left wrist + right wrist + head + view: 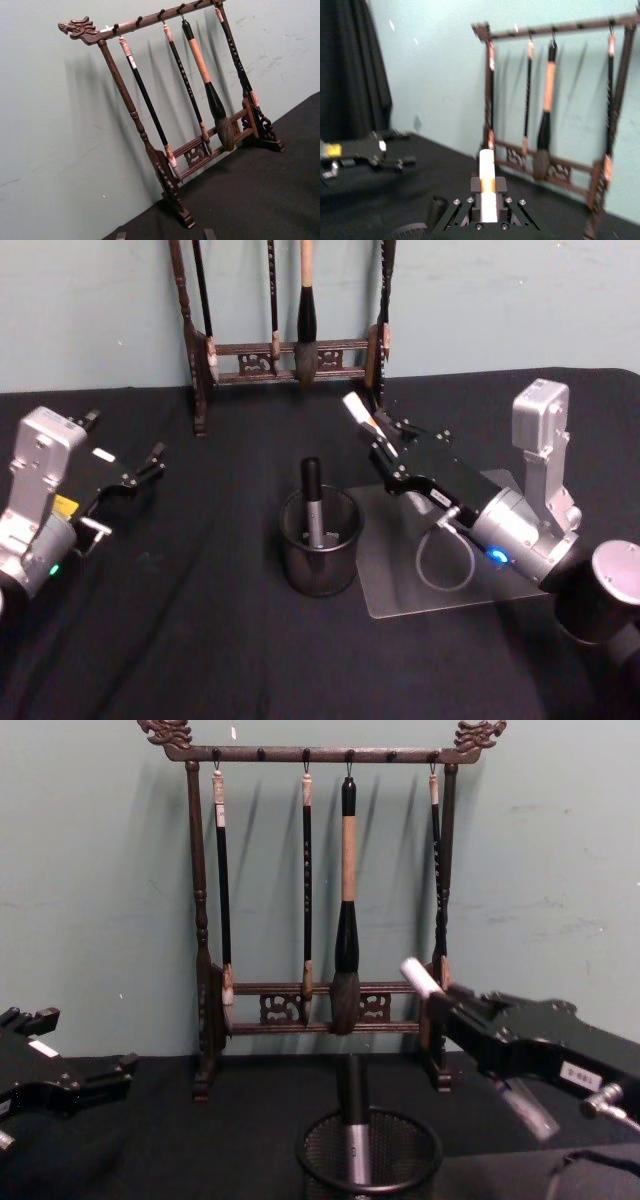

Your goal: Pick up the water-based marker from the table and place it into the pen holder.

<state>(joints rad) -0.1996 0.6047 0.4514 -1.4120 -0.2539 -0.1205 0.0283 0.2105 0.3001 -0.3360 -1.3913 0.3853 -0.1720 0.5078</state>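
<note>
Right gripper (pixel 383 436) clamping marker (pixel 357 408), black tablecloth (pixel 200 640), pale teal wall (pixel 100 310)

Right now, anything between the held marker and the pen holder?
Nothing visible. The right gripper holds the marker beyond the pen holder; one pen already stands inside, mouth otherwise open. Left gripper sits far left.

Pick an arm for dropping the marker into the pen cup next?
Right. The right claw grips the marker, raised just behind and to the right of the pen cup. The left claw sits open and empty, farther off on the left side.
</note>
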